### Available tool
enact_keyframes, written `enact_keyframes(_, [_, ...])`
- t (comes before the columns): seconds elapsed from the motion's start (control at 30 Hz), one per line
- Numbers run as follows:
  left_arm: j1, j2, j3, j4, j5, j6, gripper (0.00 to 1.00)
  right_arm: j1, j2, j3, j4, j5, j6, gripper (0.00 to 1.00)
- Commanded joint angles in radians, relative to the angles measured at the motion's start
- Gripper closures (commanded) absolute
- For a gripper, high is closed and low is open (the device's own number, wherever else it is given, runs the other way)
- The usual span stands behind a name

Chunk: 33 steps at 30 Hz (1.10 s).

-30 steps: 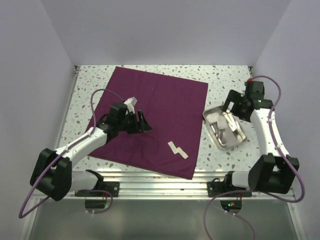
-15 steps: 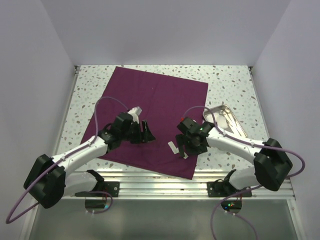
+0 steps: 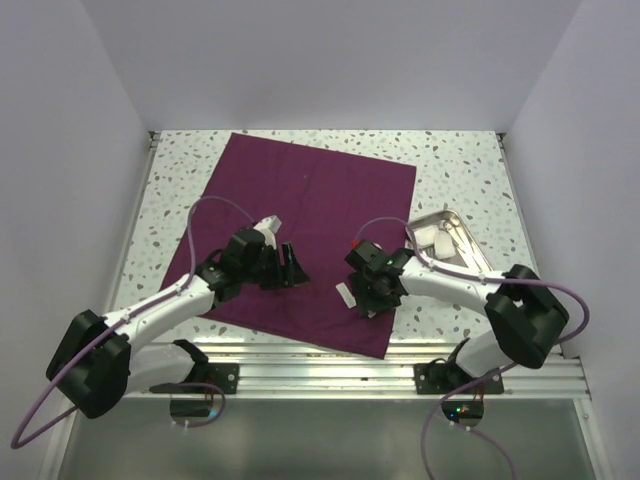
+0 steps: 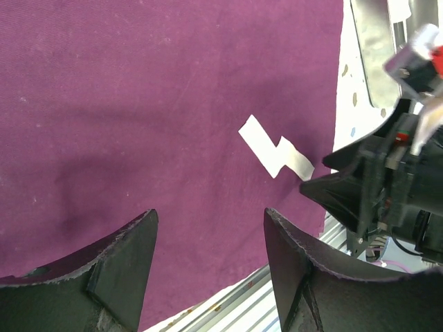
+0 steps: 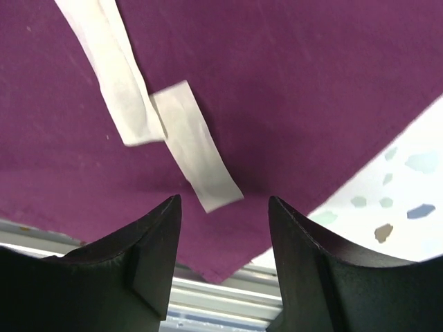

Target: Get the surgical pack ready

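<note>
**Task status: early stage.**

1. The purple cloth [image 3: 300, 200] of the surgical pack lies spread flat and unfolded on the counter [image 3: 460, 160]. No corner is turned in and no bundle is formed.
2. Two white strips [image 4: 275, 146] lie overlapping on the cloth, close to its near right corner. No other contents are visible on the cloth.
3. The metal tray [image 3: 440, 215] stands on the counter just right of the cloth. A white pad [image 3: 438, 240] is visible inside it. A second white pad and metal instruments are also visible in it.
4. The left jaws stand open and empty above the near left part of the cloth, touching nothing.
5. The right jaws stand apart directly over the white strips, with the end of one strip between them. No grip is made yet.

Judged remaining: positioning the strips, transferring the tray contents onto the cloth, and folding the cloth into a closed bundle.
</note>
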Motion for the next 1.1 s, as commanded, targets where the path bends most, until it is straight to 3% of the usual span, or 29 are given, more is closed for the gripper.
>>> enact_keyframes(0.0, [-0.003, -0.014, -0.005, 0.04, -0.013, -0.006, 0.34, 0.003, 0.036, 0.05, 0.049, 0.017, -0.037, 0.44])
enact_keyframes(0.2, [-0.003, -0.024, -0.002, 0.032, -0.016, -0.005, 0.34, 0.003, 0.097, 0.077, 0.06, 0.029, -0.07, 0.5])
enact_keyframes(0.3, [-0.003, -0.033, 0.0, 0.021, -0.022, 0.0, 0.34, 0.003, 0.105, 0.084, 0.058, 0.037, -0.068, 0.56])
enact_keyframes(0.33, [-0.003, -0.034, 0.0, 0.018, -0.025, 0.0, 0.34, 0.003, 0.103, 0.084, 0.058, 0.03, -0.068, 0.63])
enact_keyframes(0.6, [-0.003, -0.04, 0.001, 0.023, -0.025, -0.002, 0.34, 0.003, 0.044, 0.099, 0.012, 0.059, -0.053, 0.76])
enact_keyframes(0.73, [-0.005, -0.042, 0.006, 0.018, -0.025, 0.0, 0.34, 0.003, 0.01, 0.122, -0.032, 0.086, -0.047, 0.91])
enact_keyframes(0.83, [-0.003, -0.043, 0.012, 0.014, -0.025, 0.002, 0.34, -0.001, -0.002, 0.151, -0.058, 0.129, -0.044, 0.93])
enact_keyframes(0.93, [-0.003, -0.042, 0.017, 0.009, -0.024, 0.006, 0.34, -0.034, -0.022, 0.174, -0.086, 0.157, -0.045, 0.96])
enact_keyframes(1.07, [-0.003, -0.04, 0.021, 0.011, -0.019, 0.009, 0.34, -0.199, -0.077, 0.191, -0.116, 0.154, -0.062, 1.0])
